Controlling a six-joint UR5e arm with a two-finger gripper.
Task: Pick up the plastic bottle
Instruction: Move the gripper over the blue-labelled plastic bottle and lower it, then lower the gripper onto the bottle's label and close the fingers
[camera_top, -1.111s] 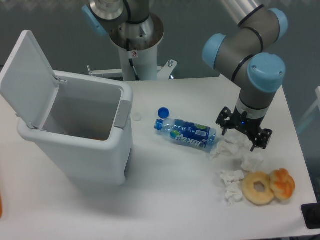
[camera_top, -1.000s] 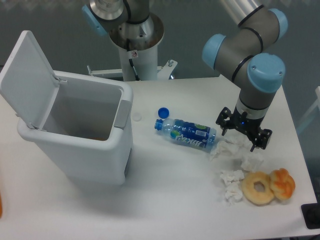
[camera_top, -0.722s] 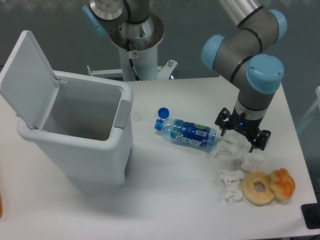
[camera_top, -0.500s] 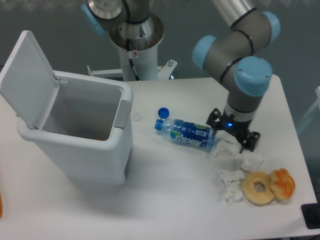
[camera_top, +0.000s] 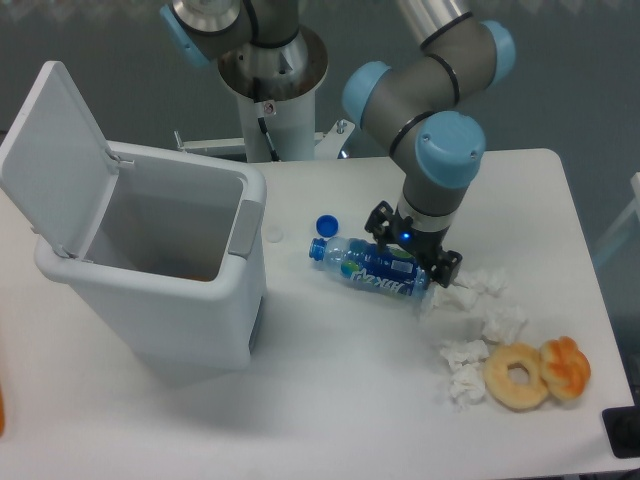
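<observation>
Pincer (camera_top: 411, 251) downward, fingers spread, arm bent.

A single fixed camera looks down at a slant from the front of the white worktop (camera_top: 330, 400), facing the arm's pedestal (camera_top: 272, 110) at 12 o'clock. It stands fairly near: the worktop fills most of the frame, its near edge and left side cut off. An open white bin (camera_top: 150, 260) sits at 9 o'clock, a doughnut and a bread roll at 4 o'clock. The upper arm leaves the frame at the top.
</observation>
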